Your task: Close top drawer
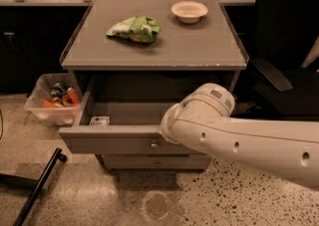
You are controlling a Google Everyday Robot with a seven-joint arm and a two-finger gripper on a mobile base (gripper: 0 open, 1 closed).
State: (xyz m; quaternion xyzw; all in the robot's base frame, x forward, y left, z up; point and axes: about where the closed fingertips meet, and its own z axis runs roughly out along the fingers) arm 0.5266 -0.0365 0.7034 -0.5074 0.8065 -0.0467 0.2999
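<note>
The top drawer [109, 144] of the grey cabinet stands partly open, and its tray sticks out a short way toward me. A small round metal knob [153, 145] sits at the middle of its flat front. A small white packet [99, 120] lies in the tray's front left corner. My white arm reaches in from the right. My gripper [164, 129] is at the arm's end, against the top edge of the drawer front just above the knob, mostly hidden by the wrist.
A second grey drawer [157, 163] sits shut below. A green bag [134, 28] and a white bowl [189, 11] lie on the cabinet top. A clear bin [52, 101] with cans stands at the left. A black chair [284, 56] is at the right and a black bar [40, 185] lies on the floor.
</note>
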